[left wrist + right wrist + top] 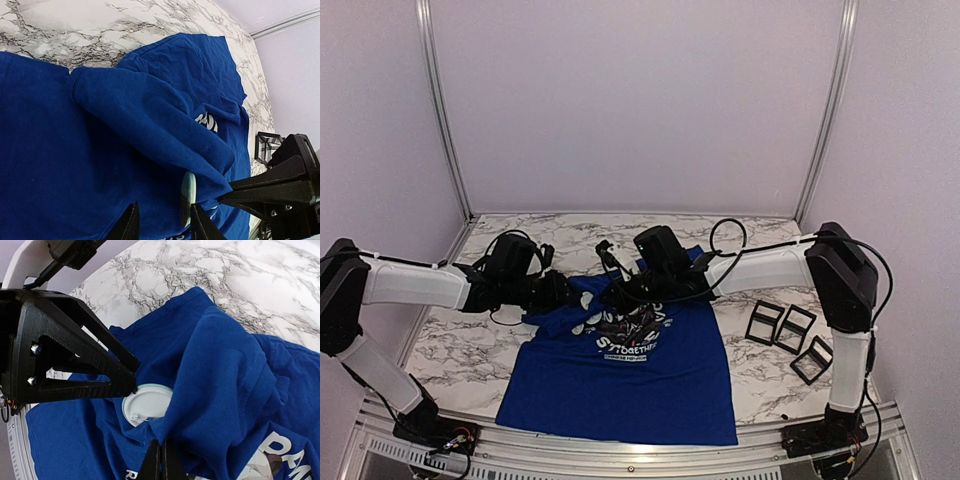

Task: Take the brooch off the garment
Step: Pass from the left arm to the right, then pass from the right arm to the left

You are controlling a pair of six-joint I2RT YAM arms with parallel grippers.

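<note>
Care is needed: the white brooch (147, 402) on the bunched blue T-shirt (620, 380) is straddled by parted left fingers (127, 230) and should be gripped squarely while fabric is pinched by clenched right fingers (152, 465).

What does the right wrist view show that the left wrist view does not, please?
Only the right wrist view: the white round back of the brooch, with its pin, and the right gripper shut on a fold of the shirt.
Only the left wrist view: the brooch edge-on between the parted fingers of the left gripper, and black frames on the table.
Both: the shirt, the brooch, the marble table, and the opposite arm's gripper.
</note>
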